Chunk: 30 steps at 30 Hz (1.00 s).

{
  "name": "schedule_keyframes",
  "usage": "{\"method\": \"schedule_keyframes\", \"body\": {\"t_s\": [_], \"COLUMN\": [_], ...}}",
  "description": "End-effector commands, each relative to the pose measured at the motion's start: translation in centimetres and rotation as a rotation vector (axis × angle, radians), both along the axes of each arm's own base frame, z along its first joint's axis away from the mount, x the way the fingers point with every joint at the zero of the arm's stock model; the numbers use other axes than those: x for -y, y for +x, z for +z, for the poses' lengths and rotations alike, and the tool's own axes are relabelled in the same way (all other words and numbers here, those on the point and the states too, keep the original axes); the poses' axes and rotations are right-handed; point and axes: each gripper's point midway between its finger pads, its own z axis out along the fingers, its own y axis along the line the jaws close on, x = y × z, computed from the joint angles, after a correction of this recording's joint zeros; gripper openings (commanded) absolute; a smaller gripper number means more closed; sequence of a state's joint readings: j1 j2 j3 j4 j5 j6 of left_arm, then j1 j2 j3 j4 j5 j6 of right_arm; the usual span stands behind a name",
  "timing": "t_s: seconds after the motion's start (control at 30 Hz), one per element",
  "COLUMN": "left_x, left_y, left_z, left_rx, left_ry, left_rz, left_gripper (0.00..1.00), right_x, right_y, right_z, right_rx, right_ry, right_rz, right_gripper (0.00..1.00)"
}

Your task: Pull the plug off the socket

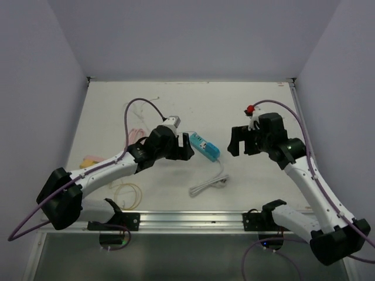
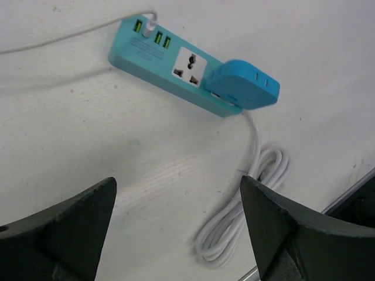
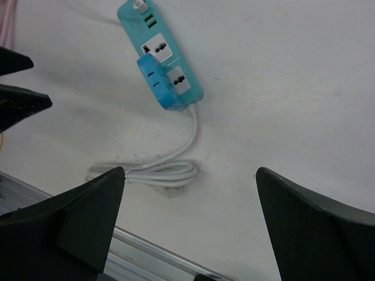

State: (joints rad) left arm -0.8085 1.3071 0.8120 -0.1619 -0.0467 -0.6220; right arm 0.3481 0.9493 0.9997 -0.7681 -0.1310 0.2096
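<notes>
Watching left end effector [image 2: 177,180]: hung over the desk [image 2: 88,134] with fingers spread wide, pinched nothing.
Right end effector [image 3: 188,170]: spread just as wide, empty too, hovered off at the far side of the strip.
Power strip [image 2: 155,58]: lay flat on the desk between both arms, teal, showed one white socket face bare.
Plug [image 2: 243,85]: blue block at the cord end of the power strip, sat skewed across its edge. Seated or free, impossible to tell.
Cable [image 3: 158,171]: white, coiled loosely, trailed from that same end.
Handling: judged light, rigid, smooth plastic, probably slippery under hard fingers. Power strip likely light enough to lift along with the plug.
Hold: best taken across the plug's two flat sides, low near the power strip, then drawn straight out with the power strip pinned by the other end effector.
</notes>
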Motion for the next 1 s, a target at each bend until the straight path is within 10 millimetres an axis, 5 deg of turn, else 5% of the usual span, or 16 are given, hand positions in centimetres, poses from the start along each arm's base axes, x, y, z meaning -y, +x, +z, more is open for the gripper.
{"method": "schedule_keyframes", "body": {"t_s": [0.0,0.2,0.47,0.97], "left_x": [0.9,-0.2,0.2,3.4], "left_y": [2.0,4.4,4.6,9.8], "left_z": [1.7,0.3,-3.1,-4.8], "left_rx": [-0.050,-0.117,-0.216,-0.245], "left_ry": [-0.179,-0.242,-0.322,-0.445], "left_rz": [0.068,0.107,0.202,0.329], "left_gripper": [0.89,0.89,0.82,0.53], "right_x": [-2.3,-5.6,-7.9,-10.8], "right_y": [1.4,4.0,6.3,7.0], "right_z": [1.2,-2.1,-6.8,-8.8], "right_rx": [0.021,-0.051,-0.127,-0.156], "right_ry": [0.032,-0.174,-0.325,-0.245], "right_rz": [0.056,0.153,0.247,0.305], "right_gripper": [0.99,0.98,0.75,0.49]}}
